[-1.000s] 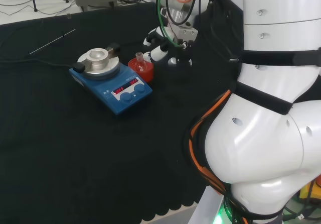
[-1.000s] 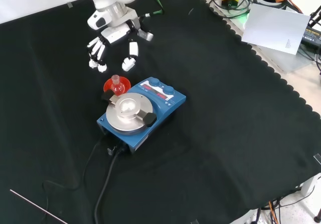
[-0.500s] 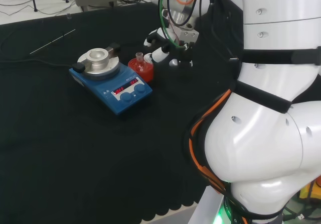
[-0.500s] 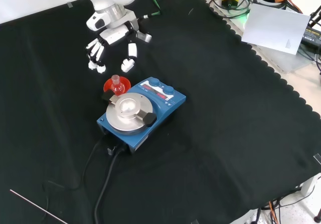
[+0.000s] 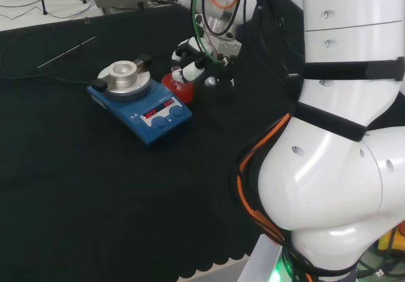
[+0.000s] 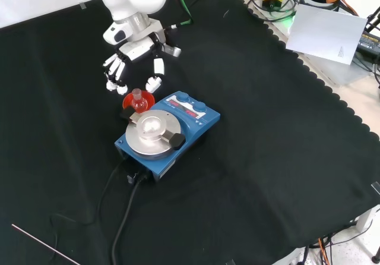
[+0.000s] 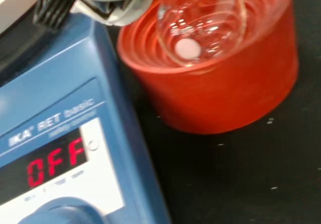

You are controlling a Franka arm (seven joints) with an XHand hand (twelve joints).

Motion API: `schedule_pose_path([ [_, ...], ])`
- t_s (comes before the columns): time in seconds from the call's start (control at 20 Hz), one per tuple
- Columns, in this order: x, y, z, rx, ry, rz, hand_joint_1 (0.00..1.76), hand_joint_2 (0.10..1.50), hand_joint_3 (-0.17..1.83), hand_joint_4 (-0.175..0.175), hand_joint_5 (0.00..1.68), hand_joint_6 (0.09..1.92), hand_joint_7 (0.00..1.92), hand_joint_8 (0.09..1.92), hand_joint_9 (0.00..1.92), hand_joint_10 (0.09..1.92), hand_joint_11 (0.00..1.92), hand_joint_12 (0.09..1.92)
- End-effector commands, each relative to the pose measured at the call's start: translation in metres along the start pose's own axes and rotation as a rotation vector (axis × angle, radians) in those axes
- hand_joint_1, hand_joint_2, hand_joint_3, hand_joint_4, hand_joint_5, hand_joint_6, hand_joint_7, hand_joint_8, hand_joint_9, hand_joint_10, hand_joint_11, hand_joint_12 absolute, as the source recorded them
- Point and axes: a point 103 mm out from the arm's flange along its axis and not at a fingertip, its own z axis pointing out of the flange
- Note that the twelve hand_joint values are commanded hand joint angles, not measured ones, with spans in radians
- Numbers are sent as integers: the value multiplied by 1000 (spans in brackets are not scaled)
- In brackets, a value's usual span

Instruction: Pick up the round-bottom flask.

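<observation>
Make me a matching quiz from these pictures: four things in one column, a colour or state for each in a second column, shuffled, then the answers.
Things:
1. flask
2. stand
3. hotplate
4. robot hand

Descriptions:
A. blue, with a round metal top
B. clear glass, sitting in a ring
C. open, just above the flask, holding nothing
D. red and ribbed, beside the blue box

Pairs: 1-B, 2-D, 3-A, 4-C
</observation>
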Motion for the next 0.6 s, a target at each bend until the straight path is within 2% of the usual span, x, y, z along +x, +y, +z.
schedule_pose_path([
  [0.05, -6, 2, -2, -2, 11, 10, 928, 551, 793, 23, 613, 648, 348, 600, 459, 626, 89, 1359],
  [0.1, -9, 3, -2, -14, -48, 83, 928, 551, 792, 23, 614, 650, 349, 600, 459, 626, 89, 1359],
  [0.45, -8, 4, -1, -6, 14, 21, 928, 554, 787, 25, 619, 665, 352, 600, 462, 626, 91, 1358],
  [0.6, -5, 6, 1, -4, 28, 16, 928, 555, 785, 25, 619, 670, 353, 599, 463, 625, 92, 1357],
])
